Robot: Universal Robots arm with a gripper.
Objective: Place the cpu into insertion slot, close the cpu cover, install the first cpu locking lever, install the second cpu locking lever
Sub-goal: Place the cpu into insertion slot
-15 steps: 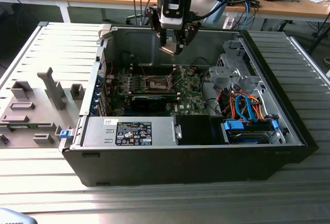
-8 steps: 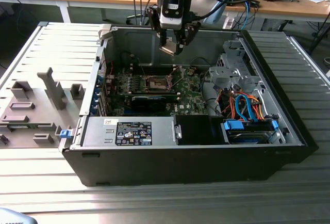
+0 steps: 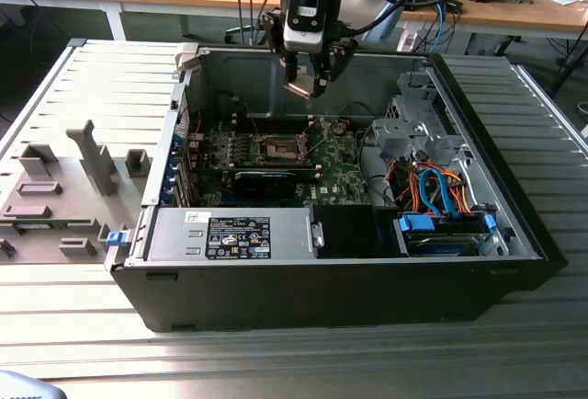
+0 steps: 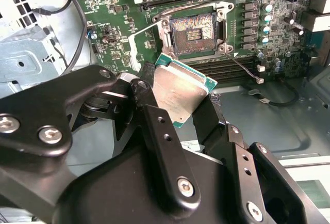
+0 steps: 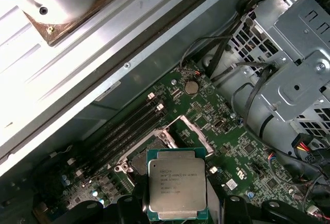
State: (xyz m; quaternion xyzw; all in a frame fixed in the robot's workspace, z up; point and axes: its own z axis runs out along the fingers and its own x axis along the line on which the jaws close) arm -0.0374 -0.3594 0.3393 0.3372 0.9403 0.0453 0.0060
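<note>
Far to the exterior view's left of the claw (image 3: 307, 85), a grey moulded fixture (image 3: 55, 199) lies on the ribbed metal tabletop (image 3: 276, 367), just beside the open computer case (image 3: 303, 302). Closer to the claw on that side, and lower, a silver power supply (image 3: 230, 233) with a label sits along the case's near wall. A long black card (image 3: 266, 181) lies across the green board (image 3: 344, 178).

The claw hangs inside the case near its far wall, well above the board, and is closed on the cpu (image 3: 300, 89). In the second wrist view its black fingers (image 4: 147, 102) clamp opposite edges of the chip, which is tilted and shows a dull silver top and a green rim.

The insertion slot (image 3: 280, 148) lies below the claw and slightly to the exterior view's left, its dark centre bare. In the second wrist view the slot is just past the chip's far corner and apart from it. There a thin wire lever (image 4: 146, 28) sticks out from one side of the slot and a second wire lever (image 4: 243, 66) from the other. In the first wrist view the cpu cover (image 5: 195, 132) stands lifted off the slot along one edge, and the memory slots (image 5: 124, 131) run beside it.

To the exterior view's right of the claw stands a grey metal drive cage (image 3: 413, 132). Blue and orange cables (image 3: 441, 192) lie lower on that side.
</note>
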